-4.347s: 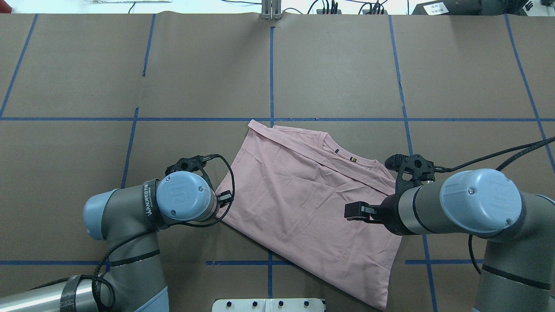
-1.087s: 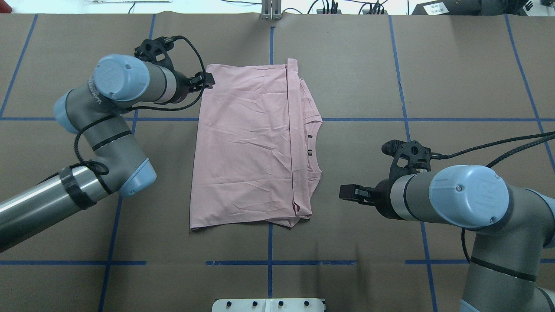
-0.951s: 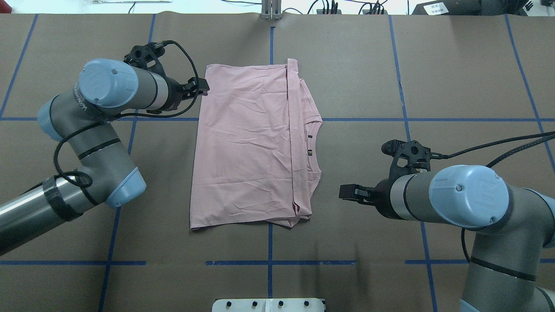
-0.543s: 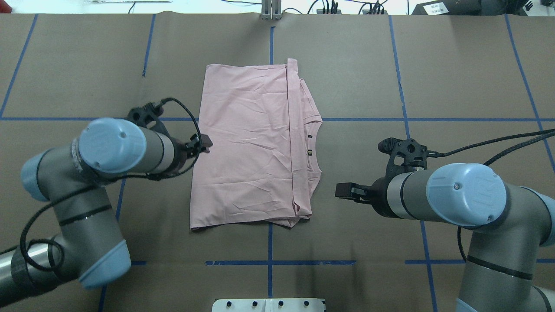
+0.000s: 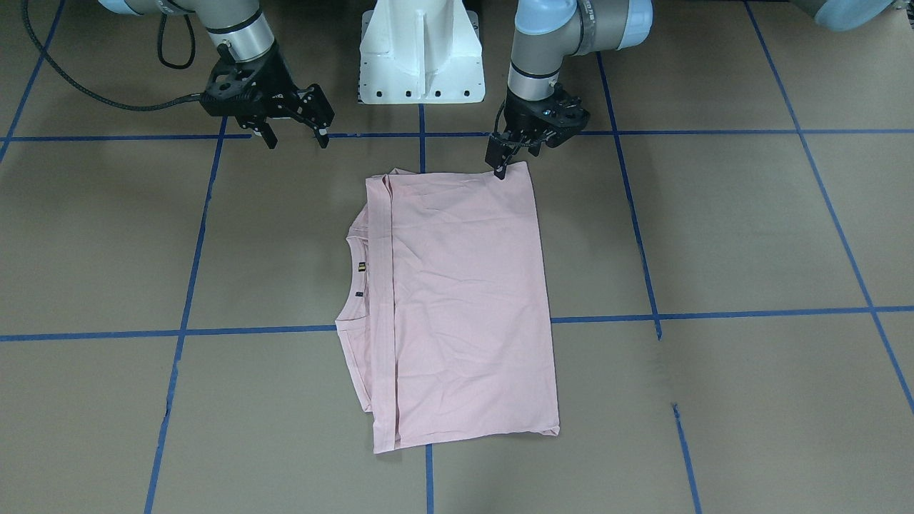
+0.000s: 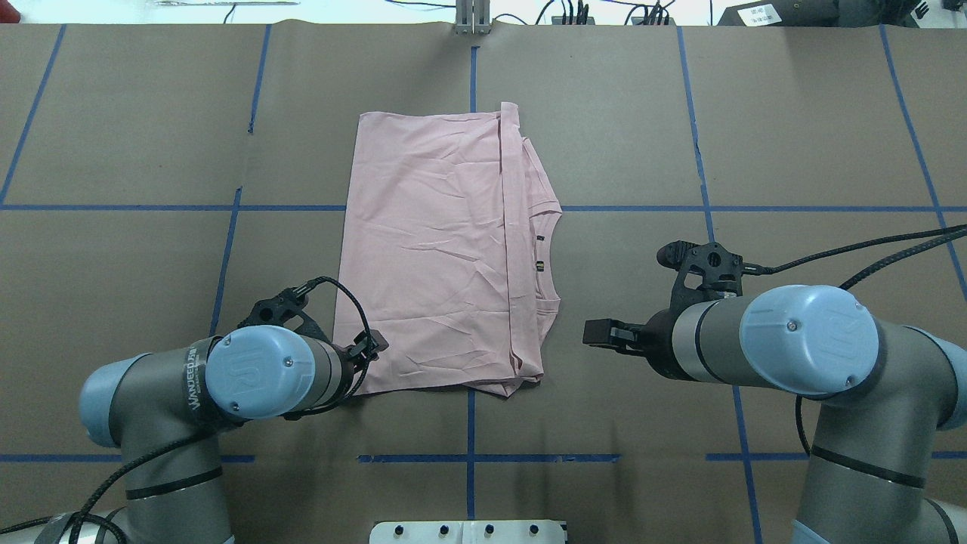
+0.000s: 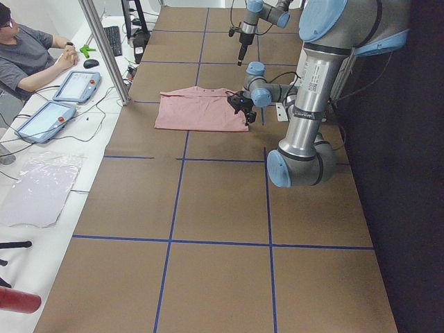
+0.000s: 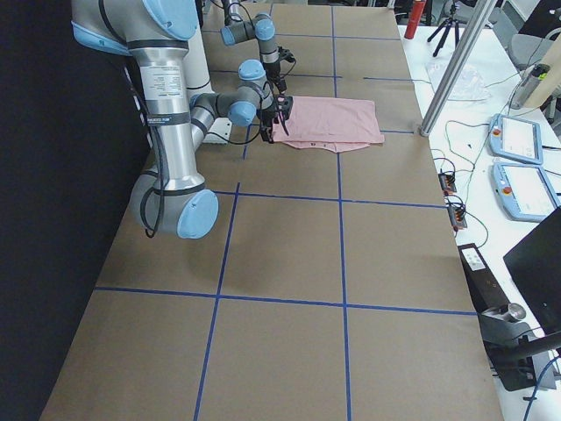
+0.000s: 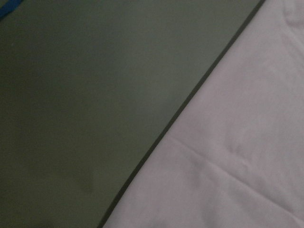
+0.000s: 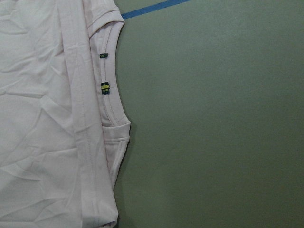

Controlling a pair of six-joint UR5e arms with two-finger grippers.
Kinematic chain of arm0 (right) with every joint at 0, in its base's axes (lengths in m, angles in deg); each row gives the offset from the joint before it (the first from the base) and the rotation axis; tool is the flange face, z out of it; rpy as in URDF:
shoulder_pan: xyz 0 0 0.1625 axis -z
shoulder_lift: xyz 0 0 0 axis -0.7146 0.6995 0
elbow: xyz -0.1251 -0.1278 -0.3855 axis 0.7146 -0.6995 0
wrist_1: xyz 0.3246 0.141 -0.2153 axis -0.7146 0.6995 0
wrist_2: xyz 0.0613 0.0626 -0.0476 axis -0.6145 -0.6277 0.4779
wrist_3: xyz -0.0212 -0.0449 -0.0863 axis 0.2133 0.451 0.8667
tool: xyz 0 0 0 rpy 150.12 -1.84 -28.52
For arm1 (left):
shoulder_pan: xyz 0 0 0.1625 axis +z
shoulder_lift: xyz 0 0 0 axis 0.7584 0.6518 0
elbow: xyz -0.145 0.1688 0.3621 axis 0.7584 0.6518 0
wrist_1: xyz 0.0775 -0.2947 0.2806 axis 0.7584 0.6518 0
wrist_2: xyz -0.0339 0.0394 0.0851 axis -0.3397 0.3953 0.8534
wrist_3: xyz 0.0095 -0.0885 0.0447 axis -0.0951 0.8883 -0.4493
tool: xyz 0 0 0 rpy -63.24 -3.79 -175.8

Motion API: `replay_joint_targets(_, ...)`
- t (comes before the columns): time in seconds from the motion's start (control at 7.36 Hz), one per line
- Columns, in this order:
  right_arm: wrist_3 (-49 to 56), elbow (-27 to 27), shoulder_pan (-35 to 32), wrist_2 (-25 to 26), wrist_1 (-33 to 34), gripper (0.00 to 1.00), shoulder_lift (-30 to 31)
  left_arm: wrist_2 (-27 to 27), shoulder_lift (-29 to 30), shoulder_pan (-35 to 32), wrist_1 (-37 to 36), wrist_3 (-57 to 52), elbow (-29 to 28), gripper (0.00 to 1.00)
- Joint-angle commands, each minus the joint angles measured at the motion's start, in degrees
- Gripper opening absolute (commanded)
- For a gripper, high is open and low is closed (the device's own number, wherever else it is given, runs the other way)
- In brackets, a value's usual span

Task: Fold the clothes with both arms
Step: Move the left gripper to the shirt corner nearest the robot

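The clothes are one pink T-shirt [image 6: 430, 257], lying flat and folded lengthwise, with its collar [image 6: 545, 253] on the right side. The print is hidden. My left gripper [image 6: 374, 347] sits low at the shirt's near-left corner, and its fingers look fully open. In the front view the left gripper [image 5: 500, 168] hovers just above that corner of the shirt [image 5: 464, 300]. The left wrist view shows only the shirt's edge [image 9: 228, 156] on the table. My right gripper [image 6: 593, 332] hovers open to the right of the shirt, apart from it. The front view shows the right gripper [image 5: 296, 137] with its fingers spread wide. The right wrist view looks down on the collar [image 10: 111, 90].
The brown table top is marked with blue tape lines [image 6: 472, 458]. The white pedestal [image 5: 421, 57] stands at the near edge between the arms. A person [image 7: 28, 55] sits beyond the far edge beside tablets [image 8: 517, 140] and cables.
My left gripper let go of the shirt's far-left corner and travelled back along the left edge to the near-left corner. The right arm barely shifted. The shirt has lain still for the last second.
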Motion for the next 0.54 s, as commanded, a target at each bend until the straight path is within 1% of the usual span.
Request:
replay_joint_targets(0.0,0.0,-0.1,0.0,0.0,0.0,1.00,0.0,0.3,0.0,0.4,-0.2,0.5,-1.9,0.99)
replay_joint_targets(0.14,0.1,-0.1,0.0,0.0,0.0,1.00,0.0,0.8,0.0,0.5,-0.1,0.5,-3.6,0.98)
replay_joint_targets(0.41,0.2,0.0,-0.1,-0.1,0.0,1.00,0.0,0.8,0.0,0.4,-0.1,0.4,-4.0,0.98)
